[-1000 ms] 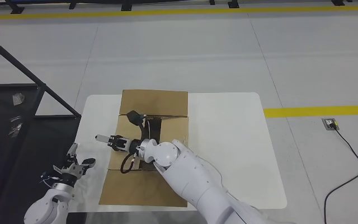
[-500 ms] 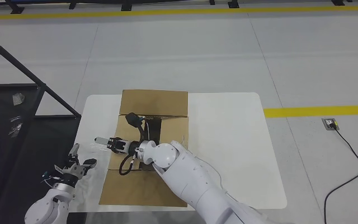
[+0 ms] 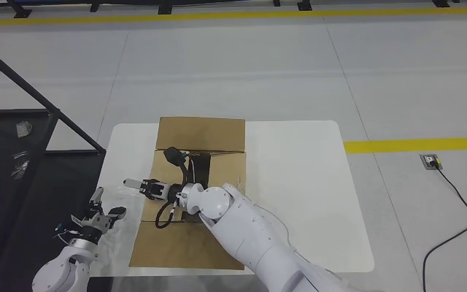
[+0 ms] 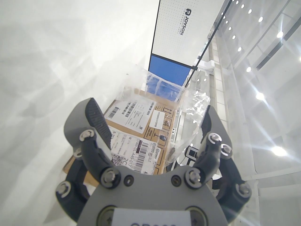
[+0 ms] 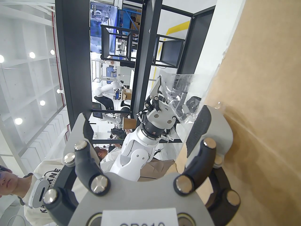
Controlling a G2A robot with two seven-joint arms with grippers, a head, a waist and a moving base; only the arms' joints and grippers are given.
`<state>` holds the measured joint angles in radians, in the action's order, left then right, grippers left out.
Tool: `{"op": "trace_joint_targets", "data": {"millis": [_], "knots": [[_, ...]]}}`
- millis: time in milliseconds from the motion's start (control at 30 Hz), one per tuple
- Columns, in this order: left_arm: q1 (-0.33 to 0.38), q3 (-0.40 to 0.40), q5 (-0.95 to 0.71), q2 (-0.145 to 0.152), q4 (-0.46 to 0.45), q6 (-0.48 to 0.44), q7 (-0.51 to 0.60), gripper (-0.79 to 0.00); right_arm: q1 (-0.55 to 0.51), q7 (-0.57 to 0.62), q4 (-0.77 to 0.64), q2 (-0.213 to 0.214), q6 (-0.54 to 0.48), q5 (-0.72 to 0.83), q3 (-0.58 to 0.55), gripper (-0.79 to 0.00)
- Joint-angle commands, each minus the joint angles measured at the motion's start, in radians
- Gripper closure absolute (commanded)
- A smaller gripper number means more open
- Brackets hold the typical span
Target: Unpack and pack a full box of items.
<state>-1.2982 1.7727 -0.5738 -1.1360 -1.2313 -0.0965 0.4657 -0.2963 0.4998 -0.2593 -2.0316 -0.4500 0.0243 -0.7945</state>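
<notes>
- Cardboard box [image 3: 201, 135] sits centre-left in the top view on the white table [image 3: 306, 190]. Its flaps are splayed, its long axis runs up and down the frame, and its mouth faces up for easy reach.
- Right gripper [image 3: 135, 182] stretches across it toward frame left, jaws spread and empty, probably set for a handover.
- Left gripper [image 4: 151, 108] is at the lower left of the top view, jaws wide apart. A clear plastic bag [image 4: 164, 95] touches one finger, unpinched.

A robotics lab hall: pale grey floor [image 3: 292, 66] marked with yellow tape lines [image 3: 405, 145], black metal racks [image 5: 70, 48], wall screens [image 5: 103, 15], and another white robot arm [image 5: 107, 88] at a far bench.
</notes>
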Motion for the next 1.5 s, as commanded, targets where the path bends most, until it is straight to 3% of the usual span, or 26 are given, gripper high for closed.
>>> {"op": "trace_joint_targets", "data": {"millis": [0, 533, 900, 1467], "knots": [[0.0, 0.0, 0.0, 0.0, 0.0, 0.0, 0.0, -0.785, 0.0, 0.0, 0.0, 0.0, 0.0, 0.0, 0.0, -0.785], [-0.002, -0.003, 0.007, 0.0, -0.006, -0.002, -0.002, -0.785, -0.004, 0.012, 0.014, 0.0, 0.023, -0.005, 0.003, -0.785], [-0.027, 0.012, -0.049, -0.006, -0.029, -0.034, -0.04, -0.785, -0.081, -0.007, -0.123, 0.042, 0.063, -0.049, -0.01, -0.785], [-0.006, 0.033, -0.063, -0.005, 0.001, -0.023, -0.051, -0.785, -0.139, 0.02, -0.255, 0.081, 0.143, -0.108, -0.056, -0.785]]}}
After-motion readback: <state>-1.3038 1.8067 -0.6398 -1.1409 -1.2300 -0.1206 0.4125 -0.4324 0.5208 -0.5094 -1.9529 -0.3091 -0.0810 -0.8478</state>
